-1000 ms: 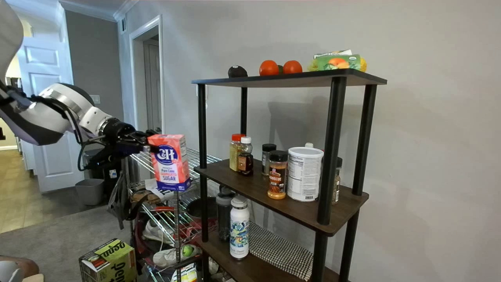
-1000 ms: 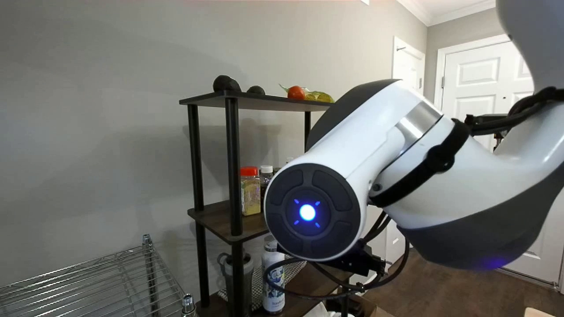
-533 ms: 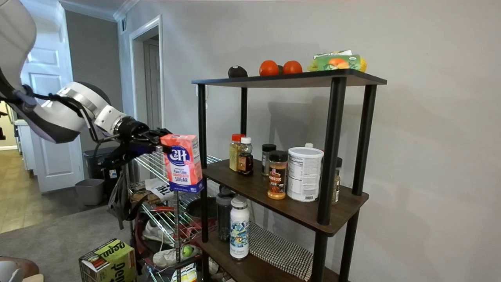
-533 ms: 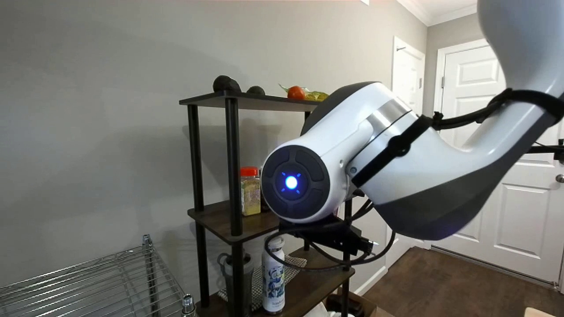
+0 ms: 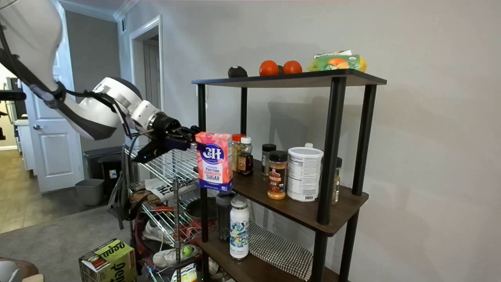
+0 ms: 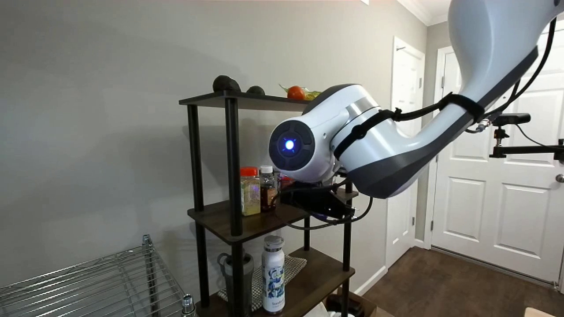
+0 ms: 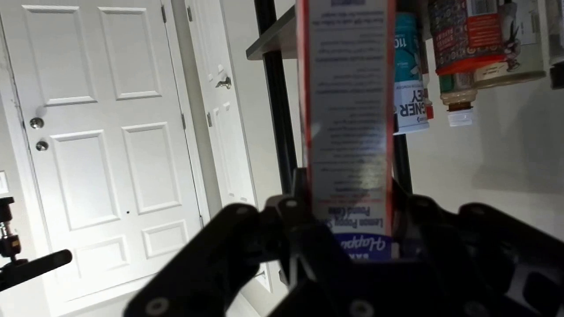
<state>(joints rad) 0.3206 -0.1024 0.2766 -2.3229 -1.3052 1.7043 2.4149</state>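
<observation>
A pink and blue sugar box (image 5: 214, 164) hangs upright in the air, with my gripper (image 5: 198, 139) shut on it near its upper part. In the wrist view, which stands upside down, the text-covered narrow side of the sugar box (image 7: 350, 110) fills the space between the dark fingers (image 7: 301, 182). The box is just outside the dark shelf unit's near left post, level with its middle board (image 5: 254, 188). From the camera it overlaps the red-capped seasoning jar (image 5: 235, 152). In an exterior view the arm (image 6: 308, 141) hides most of the gripper and box.
The middle board holds a syrup bottle (image 5: 245, 160), a barbecue seasoning jar (image 5: 277, 176) and a white canister (image 5: 305, 174). Tomatoes (image 5: 269, 68) and an avocado (image 5: 237, 71) lie on top. Below stands a white bottle (image 5: 239, 227). A wire rack (image 5: 164, 168) adjoins the shelf.
The arm has carried the sugar box rightward to the shelf unit's near left post, at about the same height. The grip on the box looks unchanged, and the shelf items have stayed put.
</observation>
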